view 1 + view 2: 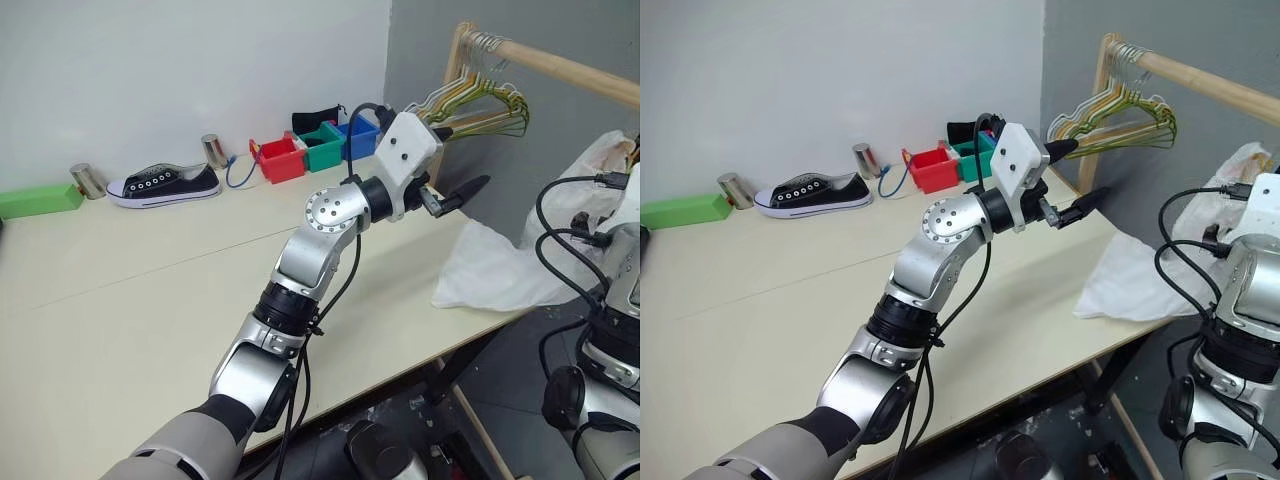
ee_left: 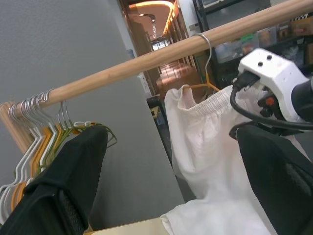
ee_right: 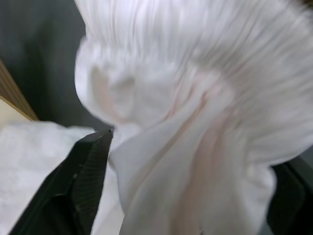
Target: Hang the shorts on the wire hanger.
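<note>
Nearly done: large white fabric shorts [image 2: 205, 142] draped over thin yellow wire hanger [image 2: 205, 86] on wooden rail [image 2: 122, 68], tail trailing onto counter's [image 1: 150, 300] right edge; left hand [image 1: 452, 160] and right hand [image 3: 186, 186] both spread, gripping nothing.

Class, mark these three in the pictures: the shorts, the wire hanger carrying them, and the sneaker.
shorts [image 2: 205, 142], left wrist view, on the white fabric below the waistband.
wire hanger [image 2: 209, 51], left wrist view, on its hook over the wooden rail.
sneaker [image 1: 165, 184], left eye view, on the black laced upper.
</note>
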`<control>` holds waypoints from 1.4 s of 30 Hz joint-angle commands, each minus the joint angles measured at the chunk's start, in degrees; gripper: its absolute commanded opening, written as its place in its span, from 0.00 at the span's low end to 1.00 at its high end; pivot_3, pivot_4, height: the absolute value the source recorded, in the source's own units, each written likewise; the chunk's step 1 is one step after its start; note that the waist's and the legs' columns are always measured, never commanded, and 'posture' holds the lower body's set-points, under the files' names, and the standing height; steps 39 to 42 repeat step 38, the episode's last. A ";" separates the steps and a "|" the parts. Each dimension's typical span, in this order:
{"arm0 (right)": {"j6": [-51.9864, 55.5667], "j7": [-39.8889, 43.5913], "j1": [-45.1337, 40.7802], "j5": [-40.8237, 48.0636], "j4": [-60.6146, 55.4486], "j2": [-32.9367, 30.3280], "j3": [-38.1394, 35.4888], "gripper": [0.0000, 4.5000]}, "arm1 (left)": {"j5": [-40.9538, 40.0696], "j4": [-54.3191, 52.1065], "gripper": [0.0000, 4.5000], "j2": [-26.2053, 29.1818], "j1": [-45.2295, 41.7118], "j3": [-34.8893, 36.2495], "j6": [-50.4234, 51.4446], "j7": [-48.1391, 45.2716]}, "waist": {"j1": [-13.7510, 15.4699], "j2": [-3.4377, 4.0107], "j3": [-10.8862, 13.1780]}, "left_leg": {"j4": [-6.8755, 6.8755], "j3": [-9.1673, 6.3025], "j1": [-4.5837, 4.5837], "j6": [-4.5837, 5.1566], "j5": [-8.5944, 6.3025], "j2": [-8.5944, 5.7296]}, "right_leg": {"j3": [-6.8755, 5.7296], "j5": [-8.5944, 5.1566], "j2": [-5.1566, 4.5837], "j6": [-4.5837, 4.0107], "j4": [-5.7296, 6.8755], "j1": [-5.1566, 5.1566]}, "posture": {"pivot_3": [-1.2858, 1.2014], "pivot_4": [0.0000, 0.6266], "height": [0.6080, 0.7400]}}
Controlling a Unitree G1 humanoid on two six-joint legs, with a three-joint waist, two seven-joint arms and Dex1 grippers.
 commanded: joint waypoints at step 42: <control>-51.20 5.90 11.24 4.57 20.49 24.86 29.27 0.99 | 3.82 -32.21 1.00 9.16 45.67 19.69 20.78 30.32 | 18.95 -0.68 -0.37 | -0.05 -0.30 -0.16 -0.03 0.02 0.06 | -0.08 0.02 0.16 -0.06 0.15 -0.15 | 0.48 0.04 1.00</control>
